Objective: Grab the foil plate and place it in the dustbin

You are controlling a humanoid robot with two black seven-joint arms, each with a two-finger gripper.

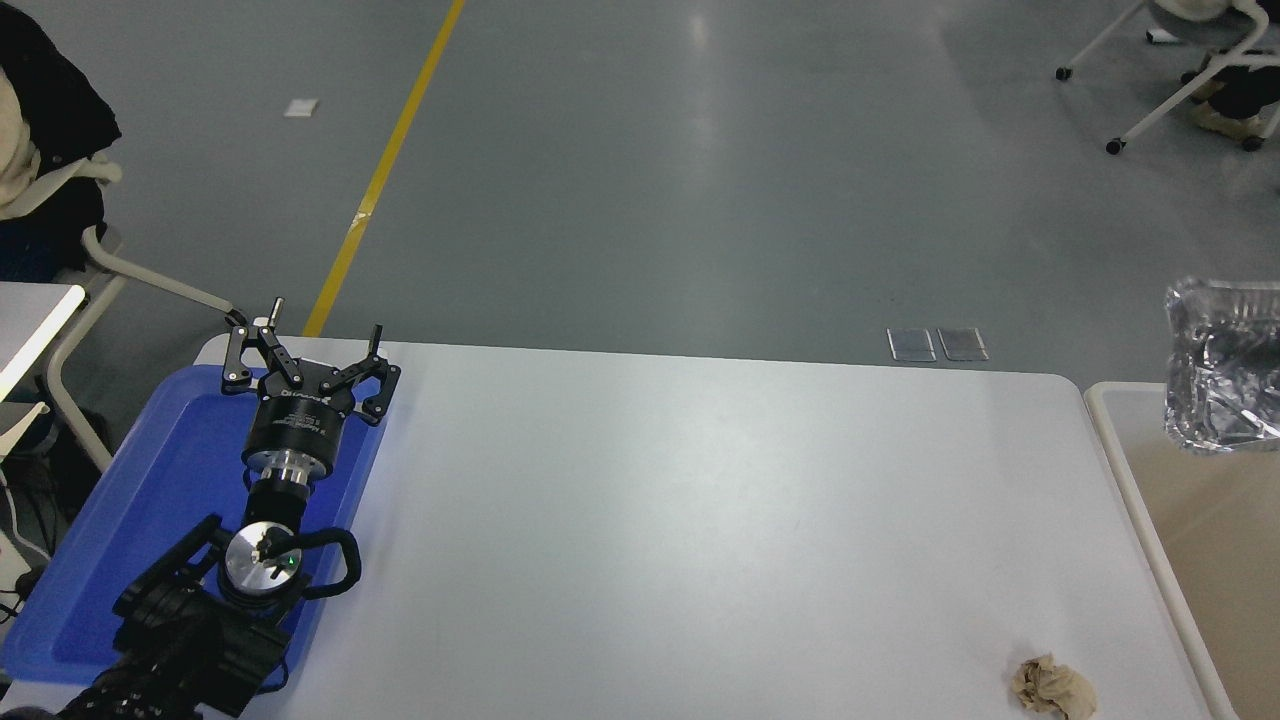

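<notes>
Head view: the left gripper (pixel 305 352) is parked over the far end of the blue tray (pixel 130 520), at the table's (pixel 650 520) left edge, its black fingers spread apart with nothing between them. Its arm runs back from there to the table's near left corner and out of the picture.

The right gripper lies outside the picture, so how it stands cannot be told.

At the right edge of the picture the foil plate (pixel 1222 368) shows only in part, its right side cut off by the frame. It is shiny silver and crinkled, with a rolled rim, and sits above the far left corner of the dustbin (pixel 1112 440), overlapping the bin's far rim. What carries the plate is out of sight.

The dustbin stands just beside the table's right edge, with an off-white rim and a tan inside.

Near the table's near right corner lies a small crumpled brown paper ball (pixel 1052 687), well apart from the plate.

Beyond the table's far edge the grey floor carries a yellow line (pixel 385 170).
</notes>
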